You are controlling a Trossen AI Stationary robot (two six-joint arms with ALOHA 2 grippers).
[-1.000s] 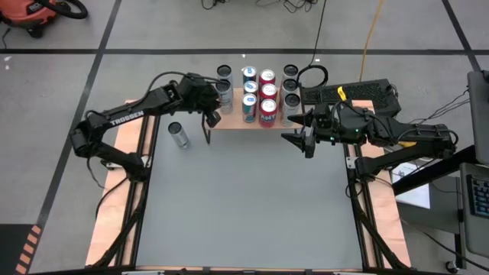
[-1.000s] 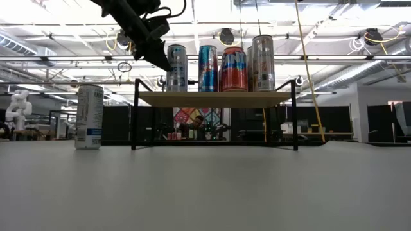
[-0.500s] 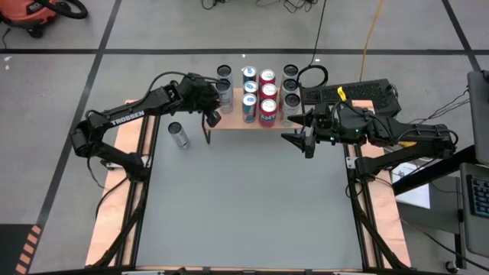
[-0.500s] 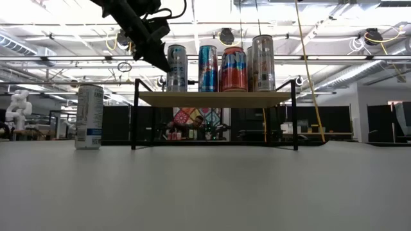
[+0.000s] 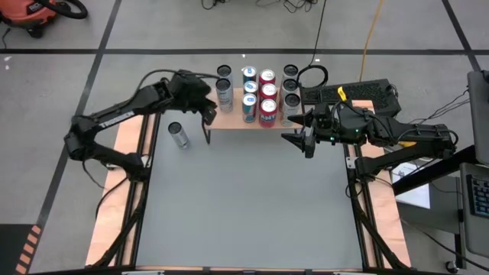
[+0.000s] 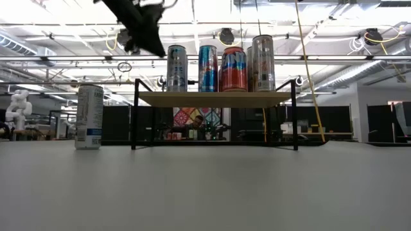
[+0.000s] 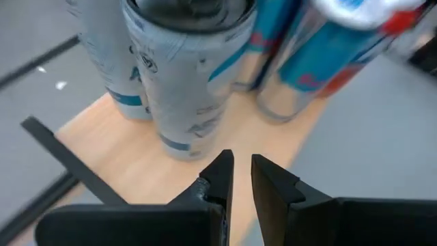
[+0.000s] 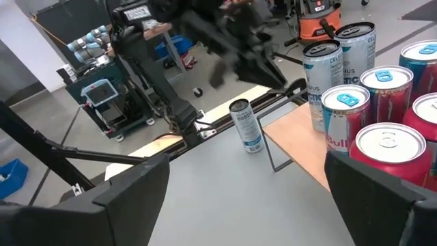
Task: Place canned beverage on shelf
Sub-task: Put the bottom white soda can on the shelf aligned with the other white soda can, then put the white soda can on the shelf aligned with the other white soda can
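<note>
Now my left tool [image 5: 206, 114] hangs clenched and empty over the shelf's [image 5: 233, 121] 9 o'clock end.
One silver can [image 5: 178, 135] stands alone on the tabletop [image 5: 244, 206], well off the shelf at its 8 o'clock; my right tool [image 5: 304, 136] waits released, at the shelf's 4 o'clock corner.

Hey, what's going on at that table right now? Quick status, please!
Left gripper shut, empty, above shelf corner. Right gripper open, waiting by shelf. One silver can on table. Nothing blocking.
</note>
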